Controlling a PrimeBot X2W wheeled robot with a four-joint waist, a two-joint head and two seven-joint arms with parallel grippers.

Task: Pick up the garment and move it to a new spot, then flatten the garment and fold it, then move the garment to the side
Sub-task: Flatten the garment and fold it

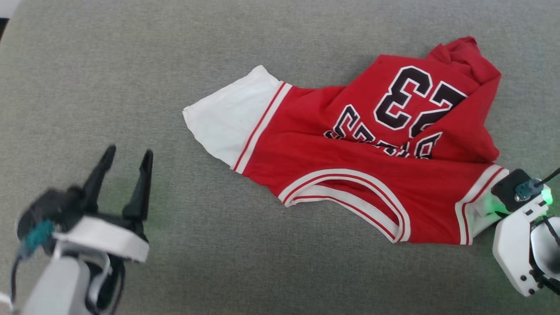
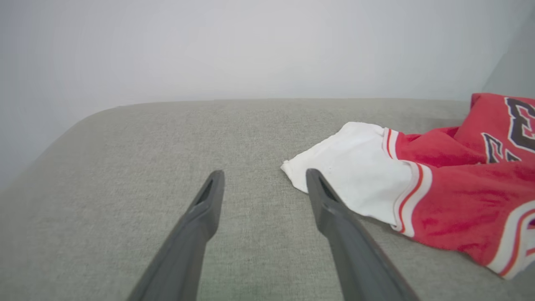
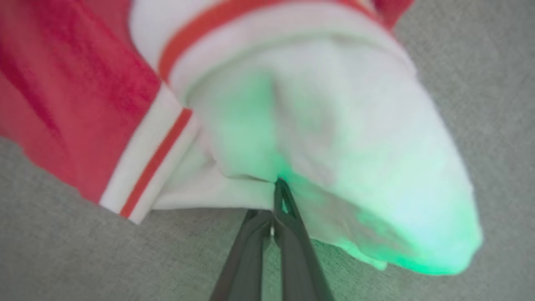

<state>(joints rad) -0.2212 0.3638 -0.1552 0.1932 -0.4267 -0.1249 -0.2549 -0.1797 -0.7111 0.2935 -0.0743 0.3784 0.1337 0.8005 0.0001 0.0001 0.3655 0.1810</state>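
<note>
Right gripper (image 3: 277, 190) pinches the jersey (image 1: 350, 144) by a sleeve

Its two dark fingers are pressed together on the white sleeve (image 3: 334, 167) at the near right corner of the red number-23 jersey. The shirt lies crumpled, lettering up, on the grey fabric surface (image 1: 131, 65), toward the robot's right. Left gripper (image 1: 129, 154) is apart from the other white sleeve (image 1: 227, 113), fingers spread, holding nothing.

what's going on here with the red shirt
A two-armed robot is working on a red garment lying crumpled, number side up, on a grey fabric surface. Its right gripper is shut on one white sleeve. Its left gripper is open and holds nothing, apart from the other white sleeve. The garment is not yet flattened or folded.
</note>
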